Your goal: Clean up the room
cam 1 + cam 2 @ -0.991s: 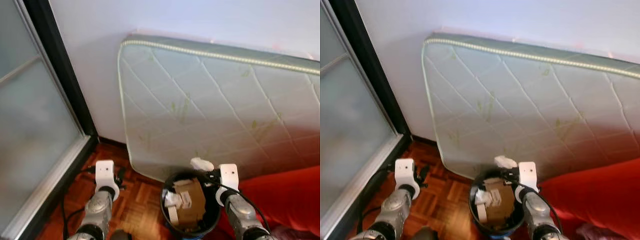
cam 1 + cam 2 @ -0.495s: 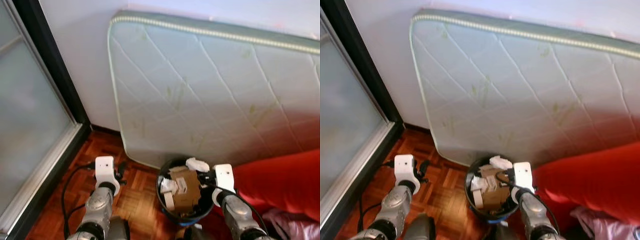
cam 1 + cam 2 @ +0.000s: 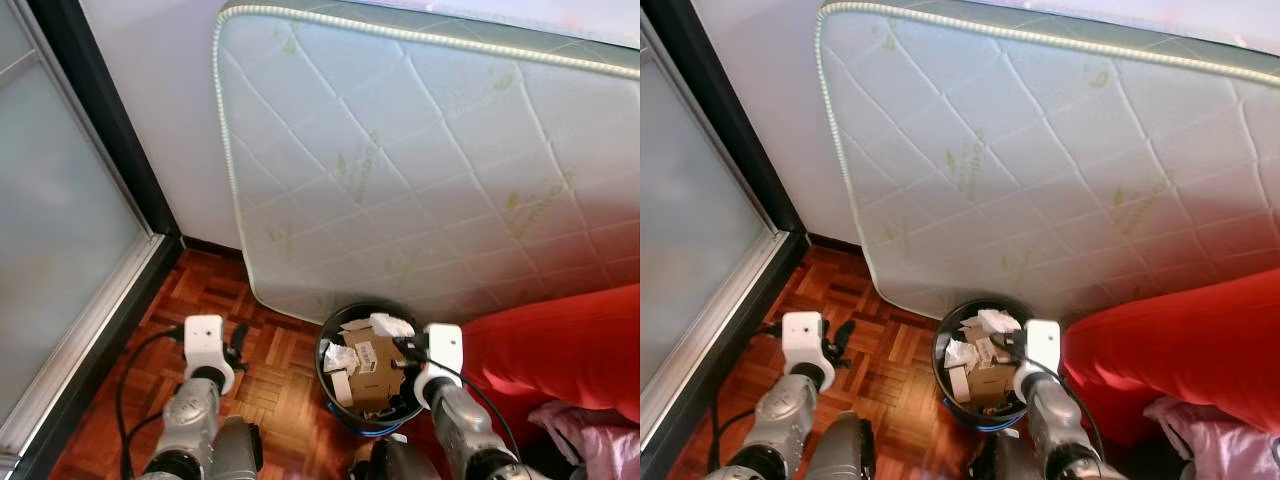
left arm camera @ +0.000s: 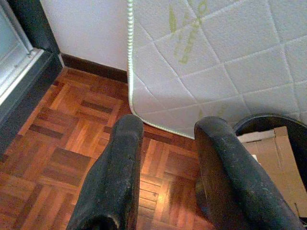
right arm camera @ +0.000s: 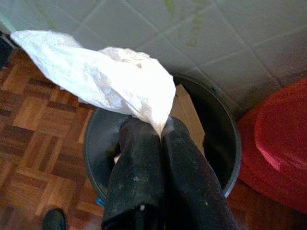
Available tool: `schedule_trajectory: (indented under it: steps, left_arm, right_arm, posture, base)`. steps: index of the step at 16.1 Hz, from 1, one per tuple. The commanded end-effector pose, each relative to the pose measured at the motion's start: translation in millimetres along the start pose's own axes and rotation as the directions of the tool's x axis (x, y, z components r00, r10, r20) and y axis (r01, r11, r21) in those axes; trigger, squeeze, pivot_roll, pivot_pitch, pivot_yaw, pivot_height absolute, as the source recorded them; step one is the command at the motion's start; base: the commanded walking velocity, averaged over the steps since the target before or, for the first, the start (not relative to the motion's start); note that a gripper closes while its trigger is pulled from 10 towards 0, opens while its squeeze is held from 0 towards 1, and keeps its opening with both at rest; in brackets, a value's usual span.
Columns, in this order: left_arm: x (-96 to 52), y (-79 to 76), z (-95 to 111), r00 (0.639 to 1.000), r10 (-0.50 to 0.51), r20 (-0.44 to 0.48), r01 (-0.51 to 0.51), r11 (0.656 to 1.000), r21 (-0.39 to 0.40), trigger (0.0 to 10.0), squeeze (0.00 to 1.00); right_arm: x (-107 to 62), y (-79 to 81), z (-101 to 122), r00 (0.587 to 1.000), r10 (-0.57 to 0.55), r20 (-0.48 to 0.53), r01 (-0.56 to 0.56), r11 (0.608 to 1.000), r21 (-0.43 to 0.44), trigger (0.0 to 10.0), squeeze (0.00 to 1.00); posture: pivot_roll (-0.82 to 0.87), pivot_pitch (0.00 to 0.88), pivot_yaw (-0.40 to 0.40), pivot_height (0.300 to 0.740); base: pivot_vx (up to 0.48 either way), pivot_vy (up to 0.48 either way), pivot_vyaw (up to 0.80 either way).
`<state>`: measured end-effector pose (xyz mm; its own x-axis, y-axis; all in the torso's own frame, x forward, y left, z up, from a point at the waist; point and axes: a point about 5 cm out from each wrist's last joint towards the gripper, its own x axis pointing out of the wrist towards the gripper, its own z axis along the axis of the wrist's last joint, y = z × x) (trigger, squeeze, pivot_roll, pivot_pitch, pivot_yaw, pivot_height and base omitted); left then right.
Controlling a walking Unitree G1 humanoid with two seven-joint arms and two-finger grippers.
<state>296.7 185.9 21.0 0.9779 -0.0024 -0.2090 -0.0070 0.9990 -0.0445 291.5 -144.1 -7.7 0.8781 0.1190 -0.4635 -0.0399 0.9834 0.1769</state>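
A round black trash bin point(image 3: 331, 395) stands on the parquet floor at the foot of a leaning mattress, holding cardboard point(image 3: 371, 363) and scraps of paper. My right gripper point(image 5: 162, 128) is shut on a crumpled white tissue point(image 5: 100, 76) and holds it over the bin's rim point(image 5: 234, 143); in the left eye view the tissue point(image 3: 391, 325) sits just above the bin. My left gripper point(image 4: 165, 129) is open with nothing between its fingers, hovering over the floor to the left of the bin point(image 4: 268, 120).
A quilted white mattress point(image 3: 430, 150) leans on the wall behind the bin. A red sofa or cushion point(image 3: 560, 345) lies to the right, with pinkish cloth point(image 3: 590, 435) near its front. A dark-framed glass sliding door point(image 3: 60, 230) runs along the left. Black cable point(image 3: 135, 365) hangs along my left arm.
The camera has moved closer and tilted down, so the bin sits higher in view. My right gripper keeps the tissue over the bin. The left arm has moved lower.
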Motion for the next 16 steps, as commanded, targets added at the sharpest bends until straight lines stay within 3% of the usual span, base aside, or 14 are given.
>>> schedule_trajectory:
  steps: [1,7,16]
  left_arm:
    - [-1.9,-1.6,-2.6,1.000,-0.008,-0.003,0.008,1.000,-0.012,10.0,0.00]
    - [2.1,-3.4,6.7,0.999,-0.035,0.025,0.035,0.999,0.002,10.0,0.00]
    - [4.5,-5.7,11.4,0.998,-0.051,0.039,0.051,0.999,0.011,10.0,0.00]
  right_arm:
    - [-0.8,-0.3,-3.7,1.000,-0.011,-0.017,0.012,1.000,0.014,10.0,0.00]
    - [1.1,4.8,0.6,1.000,-0.018,0.006,0.018,0.999,0.029,10.0,0.00]
    - [-2.4,-1.1,-6.0,0.999,-0.054,-0.001,0.054,0.997,0.046,10.0,0.00]
  posture:
    - [0.11,0.229,-0.052,0.648]
    - [0.10,0.253,-0.031,0.648]
    - [0.10,0.255,-0.023,0.648]
  base:
    - [0.000,0.000,0.00]
    - [0.000,0.000,0.00]
    - [0.289,0.000,0.00]
